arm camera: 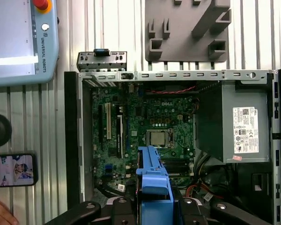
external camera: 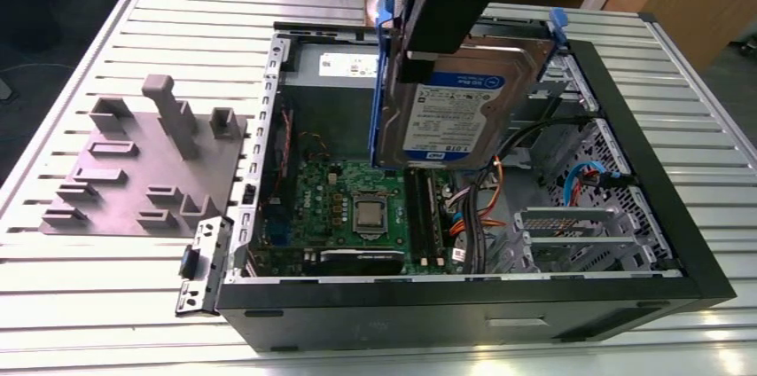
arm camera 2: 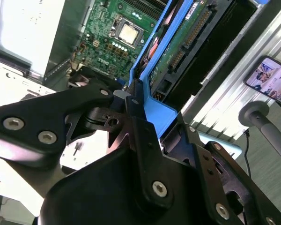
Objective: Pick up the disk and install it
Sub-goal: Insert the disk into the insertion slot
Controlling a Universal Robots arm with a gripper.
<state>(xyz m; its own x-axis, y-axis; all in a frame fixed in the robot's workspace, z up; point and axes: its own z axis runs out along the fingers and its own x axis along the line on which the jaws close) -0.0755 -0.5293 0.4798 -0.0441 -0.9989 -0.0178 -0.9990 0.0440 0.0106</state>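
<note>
Gripping the disk (external camera: 456, 114) by the top of its blue carrier frame, the gripper (external camera: 414, 52) has its fingers (arm camera 2: 136, 112) closed on it and holds it upright over the open computer case (external camera: 473, 305). In the exterior view the motherboard (external camera: 349, 207) lies at seven o'clock of the disk, the drive cage (external camera: 573, 234) at four o'clock, and the grey slotted fixture (external camera: 142, 163) rests on the table (external camera: 71, 305) at nine o'clock of the case
</note>
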